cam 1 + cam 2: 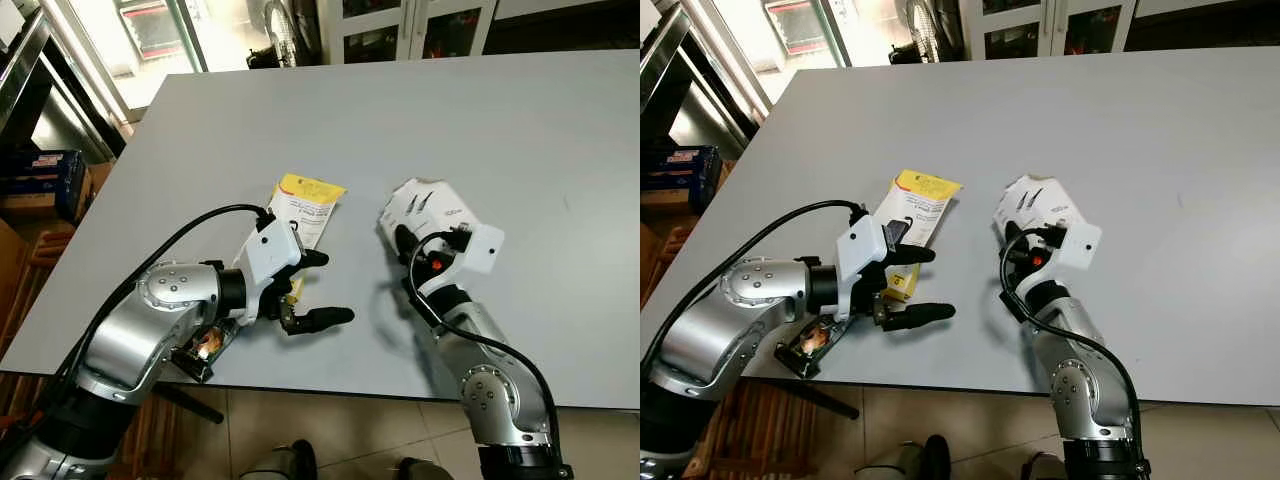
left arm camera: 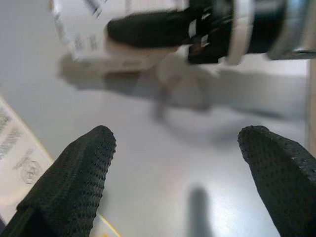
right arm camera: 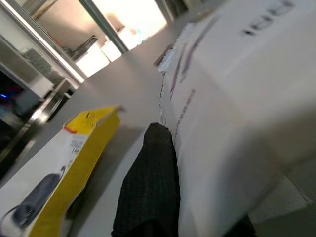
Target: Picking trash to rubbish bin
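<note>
Left eye view looks down on a large grey table (image 1: 520, 130) with both silver arms reaching over its near edge. The left gripper (image 1: 318, 288) sits at about seven o'clock on the tabletop, its two black fingers spread wide apart and grasping nothing, pointing toward three o'clock. One fingertip lies just beside the lower end of a yellow-and-white package (image 1: 305, 207), which lies flat on the table running from about one o'clock down toward seven, yellow band at its far end. The left wrist view confirms the gap: the two textured fingers (image 2: 74, 182) stand well apart over bare table, with an edge of the package beside one of them. The right gripper (image 1: 412, 232) is at roughly five o'clock of the table's centre, pushed against a white printed box (image 1: 428, 205) that rests on the table just beside the package, toward three o'clock from it. In the right wrist view one black finger (image 3: 150, 187) presses flat along the side of the white box (image 3: 232, 98), and the box sits between the fingers, so this gripper is clamped on it. Beyond the table's far edge, at twelve o'clock, stand glass-fronted cabinets (image 1: 415, 25).
</note>
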Robot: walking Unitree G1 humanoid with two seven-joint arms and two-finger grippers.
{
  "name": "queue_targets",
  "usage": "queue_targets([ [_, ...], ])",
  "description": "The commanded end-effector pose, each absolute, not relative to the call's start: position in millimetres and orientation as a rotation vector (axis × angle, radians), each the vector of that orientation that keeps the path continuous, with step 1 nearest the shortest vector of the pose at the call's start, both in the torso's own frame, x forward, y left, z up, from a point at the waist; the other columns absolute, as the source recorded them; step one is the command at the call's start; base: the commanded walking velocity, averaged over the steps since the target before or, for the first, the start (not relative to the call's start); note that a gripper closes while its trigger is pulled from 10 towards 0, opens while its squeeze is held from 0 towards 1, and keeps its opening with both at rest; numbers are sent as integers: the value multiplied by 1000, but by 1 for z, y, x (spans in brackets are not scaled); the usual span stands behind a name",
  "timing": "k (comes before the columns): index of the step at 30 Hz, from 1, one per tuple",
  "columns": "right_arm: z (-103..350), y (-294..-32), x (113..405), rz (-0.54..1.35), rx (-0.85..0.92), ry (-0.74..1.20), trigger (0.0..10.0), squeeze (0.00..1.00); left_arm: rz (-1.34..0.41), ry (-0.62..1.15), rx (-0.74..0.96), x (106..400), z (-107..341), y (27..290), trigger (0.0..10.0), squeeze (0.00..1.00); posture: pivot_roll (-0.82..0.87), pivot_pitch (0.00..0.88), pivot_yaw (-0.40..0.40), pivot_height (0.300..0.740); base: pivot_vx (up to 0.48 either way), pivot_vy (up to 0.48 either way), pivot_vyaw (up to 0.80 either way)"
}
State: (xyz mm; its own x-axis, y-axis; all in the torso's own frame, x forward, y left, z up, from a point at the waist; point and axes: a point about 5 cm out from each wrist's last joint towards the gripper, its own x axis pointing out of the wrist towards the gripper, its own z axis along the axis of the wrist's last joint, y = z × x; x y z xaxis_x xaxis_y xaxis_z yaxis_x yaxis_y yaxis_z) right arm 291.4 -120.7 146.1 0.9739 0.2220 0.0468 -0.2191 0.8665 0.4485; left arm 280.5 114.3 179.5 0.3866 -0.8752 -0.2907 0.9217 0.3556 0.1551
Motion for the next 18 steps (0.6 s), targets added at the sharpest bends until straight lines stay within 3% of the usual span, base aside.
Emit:
queue_targets([
  [1, 157, -118, 289, 236, 428, -43, 0, 0, -1110, 146, 322, 286, 183, 121, 10000, 0, 7, 120, 86, 740, 0, 0, 0],
  [5, 163, -124, 289, 218, 343, -80, 0, 0, -1039, 104, 294, 292, 184, 120, 10000, 0, -4, 111, 64, 740, 0, 0, 0],
  [11, 175, -136, 284, 181, 211, -141, 0, 0, -801, -35, 211, 312, 194, 124, 10000, 0, -18, 90, 41, 740, 0, 0, 0],
  [12, 176, -138, 283, 170, 188, -150, 667, 0, -758, -52, 193, 315, 196, 126, 10000, 0, -19, 86, 40, 740, 0, 0, 0],
  [13, 176, -138, 283, 170, 188, -150, 667, 0, -758, -52, 193, 315, 196, 126, 10000, 0, -19, 86, 40, 740, 0, 0, 0],
  [14, 179, -142, 281, 141, 134, -169, 9294, 0, -657, -88, 162, 321, 199, 132, 10000, 0, -20, 81, 38, 740, 0, 0, 0],
  [16, 180, -143, 280, 130, 116, -175, 9294, 0, -621, -98, 154, 323, 199, 134, 10000, 0, -22, 76, 36, 740, 0, 0, 0],
  [17, 180, -145, 280, 113, 99, -178, 10000, 0, -583, -109, 146, 325, 199, 136, 10000, 0, -22, 76, 36, 740, 0, 0, 0],
  [18, 179, -149, 277, 79, 77, -182, 10000, 0, -498, -130, 133, 326, 197, 142, 10000, 0, -24, 68, 36, 740, 0, 0, 0],
])
